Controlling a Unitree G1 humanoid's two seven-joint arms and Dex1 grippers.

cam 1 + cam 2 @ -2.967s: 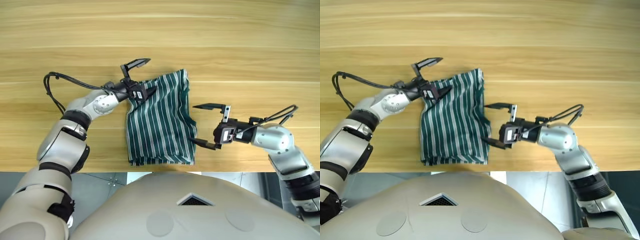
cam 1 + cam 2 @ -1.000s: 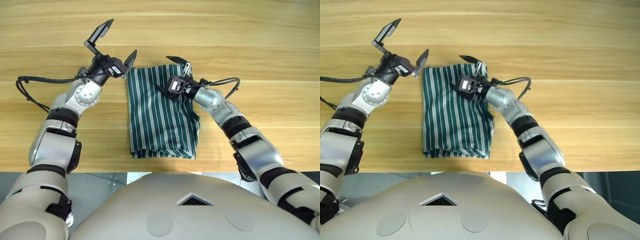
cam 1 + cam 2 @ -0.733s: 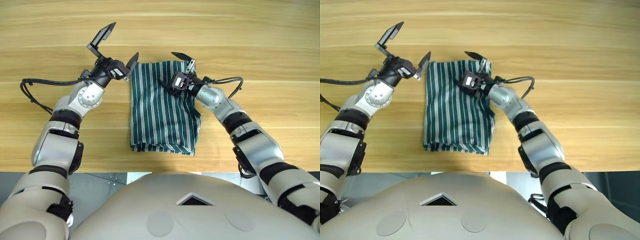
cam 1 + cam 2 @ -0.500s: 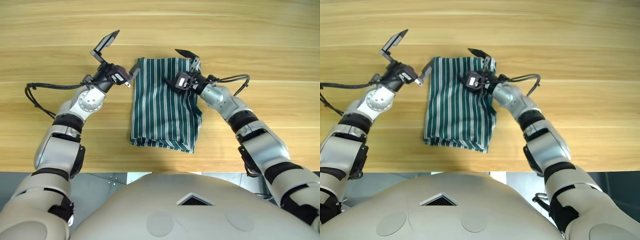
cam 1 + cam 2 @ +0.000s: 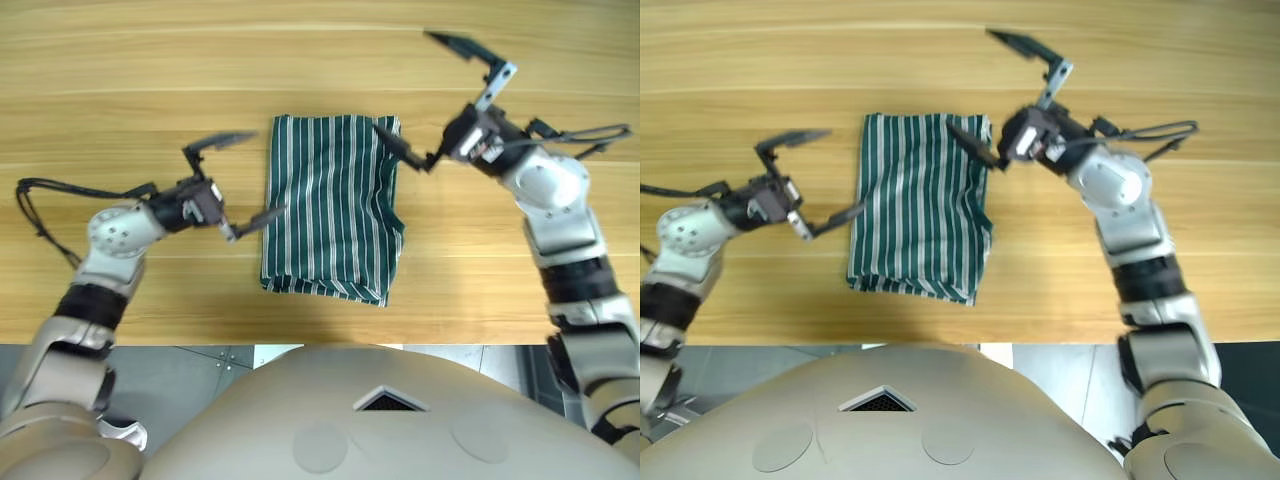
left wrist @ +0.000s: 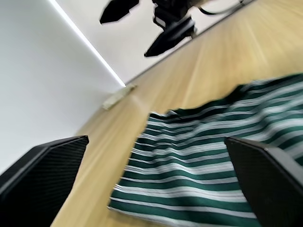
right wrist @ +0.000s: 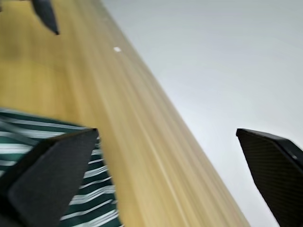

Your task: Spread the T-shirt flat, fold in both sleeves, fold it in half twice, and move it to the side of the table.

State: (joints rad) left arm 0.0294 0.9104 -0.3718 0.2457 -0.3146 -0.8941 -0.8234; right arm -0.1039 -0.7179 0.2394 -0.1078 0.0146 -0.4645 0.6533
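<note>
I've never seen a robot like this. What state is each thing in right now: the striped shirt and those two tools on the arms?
T-shirt: folded into a compact rectangle, lying flat on the table, held by neither tool.
Left tool: open wide, empty, one fingertip at the shirt's left edge.
Right tool: open wide, empty, one fingertip over the shirt's far right corner.
</note>
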